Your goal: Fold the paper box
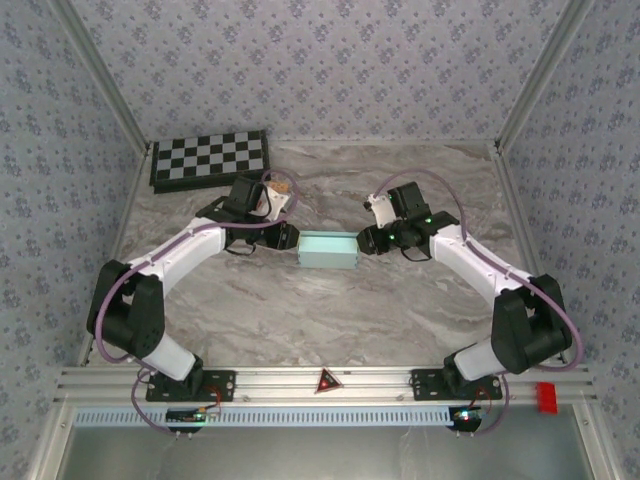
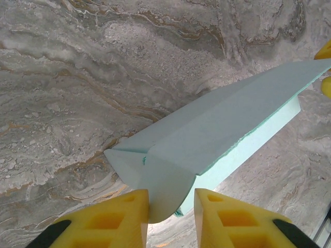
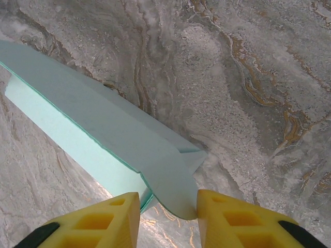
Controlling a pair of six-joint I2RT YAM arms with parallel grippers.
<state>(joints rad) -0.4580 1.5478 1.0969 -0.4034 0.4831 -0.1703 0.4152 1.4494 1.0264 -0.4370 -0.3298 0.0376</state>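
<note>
paper box (image 1: pixel 328 248), left gripper (image 2: pixel 170 199) (perhaps) pinching

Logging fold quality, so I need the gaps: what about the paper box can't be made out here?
Top external: the paper box ends, covered by the left gripper and right gripper.
Left wrist: whether the fingers pinch the box; frame bottom cuts them.
Right wrist: box's far end, cut by left edge.

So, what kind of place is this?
Probably a robot test cell, not a home: the left arm and right arm are bolted to an aluminium rail, patterned wall panels enclose the marble-look table, and a checkerboard sits at the back.
</note>
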